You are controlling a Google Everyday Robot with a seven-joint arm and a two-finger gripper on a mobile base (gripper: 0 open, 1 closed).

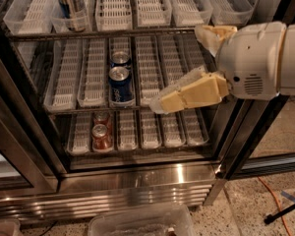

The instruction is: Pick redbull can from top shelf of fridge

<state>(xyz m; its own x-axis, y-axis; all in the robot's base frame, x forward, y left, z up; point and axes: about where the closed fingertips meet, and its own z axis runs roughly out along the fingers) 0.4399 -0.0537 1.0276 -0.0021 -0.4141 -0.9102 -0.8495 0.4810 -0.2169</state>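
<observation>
Tool (178,75) by middle shelf (83,110); redbull can (72,3) in tray (63,22)

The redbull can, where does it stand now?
The redbull can stands upper left in the camera view, in a lane tray on the top shelf; the hand hovers lower right of it.

The white arm (265,58) reaches in from the right with its wrist level. Its claw (177,68) points left before the right end of the middle shelf (64,111), the two yellow fingers (191,93) spread apart and empty.
</observation>
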